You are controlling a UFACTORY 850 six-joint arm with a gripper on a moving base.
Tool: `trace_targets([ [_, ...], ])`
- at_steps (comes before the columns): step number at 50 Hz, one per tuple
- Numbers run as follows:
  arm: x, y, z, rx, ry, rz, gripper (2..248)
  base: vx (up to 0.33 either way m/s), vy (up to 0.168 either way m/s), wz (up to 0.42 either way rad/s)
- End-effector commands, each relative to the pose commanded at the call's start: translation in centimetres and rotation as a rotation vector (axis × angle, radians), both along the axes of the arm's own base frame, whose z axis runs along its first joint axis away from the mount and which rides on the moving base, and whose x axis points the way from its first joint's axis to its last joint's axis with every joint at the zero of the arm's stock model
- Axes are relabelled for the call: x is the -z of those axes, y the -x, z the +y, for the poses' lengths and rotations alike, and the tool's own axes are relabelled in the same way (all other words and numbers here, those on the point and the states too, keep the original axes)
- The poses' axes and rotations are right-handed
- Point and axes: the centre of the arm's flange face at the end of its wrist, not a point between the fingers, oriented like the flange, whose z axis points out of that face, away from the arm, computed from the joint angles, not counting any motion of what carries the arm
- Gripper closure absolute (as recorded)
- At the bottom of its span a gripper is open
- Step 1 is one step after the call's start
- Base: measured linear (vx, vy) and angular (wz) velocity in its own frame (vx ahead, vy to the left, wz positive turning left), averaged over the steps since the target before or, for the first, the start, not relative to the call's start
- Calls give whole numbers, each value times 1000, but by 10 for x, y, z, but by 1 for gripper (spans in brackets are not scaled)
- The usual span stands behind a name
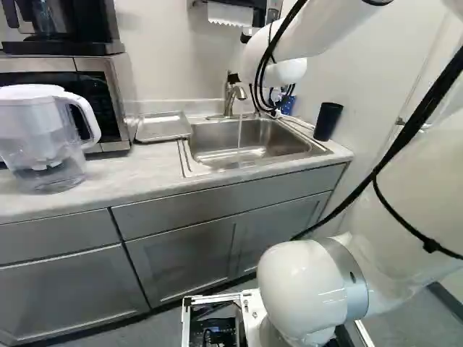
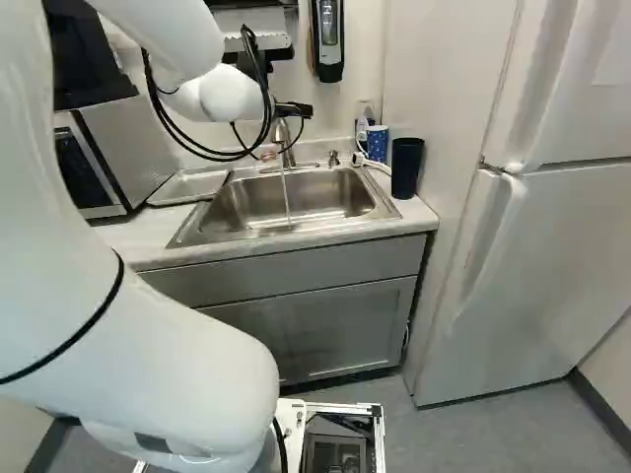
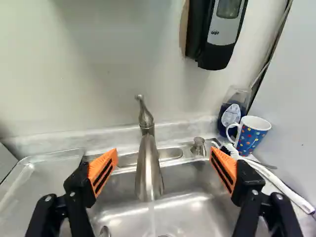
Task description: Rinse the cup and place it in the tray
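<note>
White arm (image 2: pixel 108 266) reaches out over the counter, black two-finger gripper (image 2: pixel 294 110) up by the brushed-metal faucet (image 3: pixel 148 173). Wrist view: orange-padded fingers (image 3: pixel 102 171) spread wide, nothing pinched; faucet spout shows between them, its base farther ahead. Water stream (image 1: pixel 239 130) running from the spout into the stainless-steel sink (image 2: pixel 296 202). Two cup candidates, can't tell which one is the task's: blue mug with colored dots and white inside (image 3: pixel 253 136), upright in the corner on the fridge side of the sink, its handle toward the clear bottle of dark blue liquid (image 3: pixel 231 113); and tall dark tumbler (image 2: pixel 406 166), upright just beside the sink, nearer the counter front than the mug. Shallow rectangular metal-looking tray (image 1: pixel 165 126) lies flat on the counter on the sink's other side, between sink and silver-and-black microwave (image 1: pixel 108 94). White-handled brush (image 3: pixel 284 187) lies by the mug, handle pointing away from the faucet. Clear water pitcher with white lid and handle (image 1: pixel 43 137) stands in front of the microwave, at the left of the left base view. Black-and-gray soap dispenser (image 3: pixel 223 32) on the wall above, white fridge (image 2: pixel 552 236) at the right of the right base view.
</note>
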Motion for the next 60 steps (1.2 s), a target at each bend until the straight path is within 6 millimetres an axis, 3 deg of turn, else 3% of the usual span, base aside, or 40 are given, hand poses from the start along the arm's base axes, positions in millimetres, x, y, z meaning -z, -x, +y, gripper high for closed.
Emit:
trace_targets([
  [17,10,22,1,-4,2,94,3,0,0,0],
  [60,36,39,1,-4,10,425,3,0,0,0],
])
